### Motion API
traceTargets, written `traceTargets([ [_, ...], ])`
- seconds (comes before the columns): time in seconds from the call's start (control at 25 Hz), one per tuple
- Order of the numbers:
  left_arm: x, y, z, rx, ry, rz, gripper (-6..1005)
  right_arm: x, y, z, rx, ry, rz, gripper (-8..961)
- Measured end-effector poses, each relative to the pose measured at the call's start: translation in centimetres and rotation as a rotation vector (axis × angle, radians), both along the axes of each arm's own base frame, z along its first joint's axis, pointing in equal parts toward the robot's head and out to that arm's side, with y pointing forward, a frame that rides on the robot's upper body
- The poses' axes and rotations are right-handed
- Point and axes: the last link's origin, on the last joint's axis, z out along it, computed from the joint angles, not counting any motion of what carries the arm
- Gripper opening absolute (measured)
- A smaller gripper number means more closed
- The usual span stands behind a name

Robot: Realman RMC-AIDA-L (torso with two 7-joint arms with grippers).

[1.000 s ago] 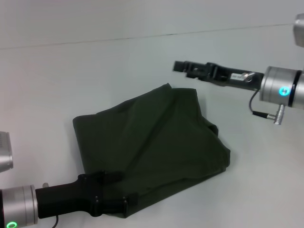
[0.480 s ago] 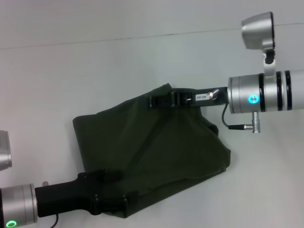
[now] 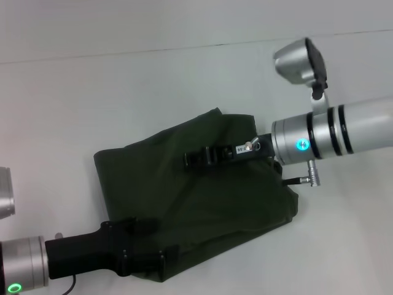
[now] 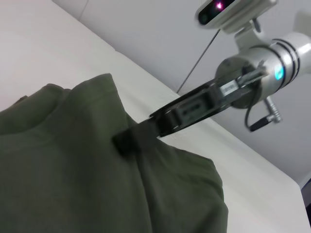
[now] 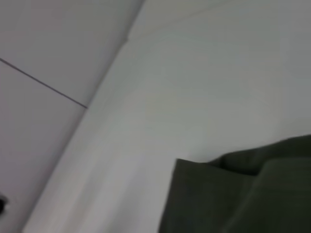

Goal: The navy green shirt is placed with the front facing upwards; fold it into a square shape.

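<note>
Head view, shirt: navy green shirt (image 3: 202,190) lies folded into a rough four-sided bundle near centre of the white table (image 3: 92,92). Only plain dark green fabric shows; no lettering visible.
Shirt edges: far corner peaks toward the back of the table; right-hand corner is rounded and bunched; creases run diagonally across the top layer.
Left gripper: left gripper (image 3: 164,261) sits at the near-left corner of the shirt, its black body overlapping the near hem. Fingertips merge w/ dark cloth, so can't tell if they are apart or clamped on the hem.
Left arm: silver wrist w/ green ring light at the lower-left edge of the view.
Right gripper: right gripper (image 3: 191,159) reaches in from the right, over the far half of the shirt, tip above the fabric near its upper middle. Fingers look drawn together, approx. a single narrow black bar, though resolution is poor here.
Right arm: silver wrist w/ lit ring, camera housing above it, cable plug below.
Left wrist view: right gripper (image 4: 127,141) tip meets the shirt (image 4: 73,184) at a raised fold; contact vs. just above can't be told.
Right wrist view: shirt (image 5: 252,194) edge on pale table (image 5: 194,87); own fingers not shown.
</note>
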Motion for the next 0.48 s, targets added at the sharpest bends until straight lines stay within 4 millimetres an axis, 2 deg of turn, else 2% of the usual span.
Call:
traceTargets([
  [0.48, 0.6, -0.1, 0.4, -0.002, -0.046, -0.023, 963, 2.0, 0.9, -0.5, 0.093, -0.092, -0.067, 274],
])
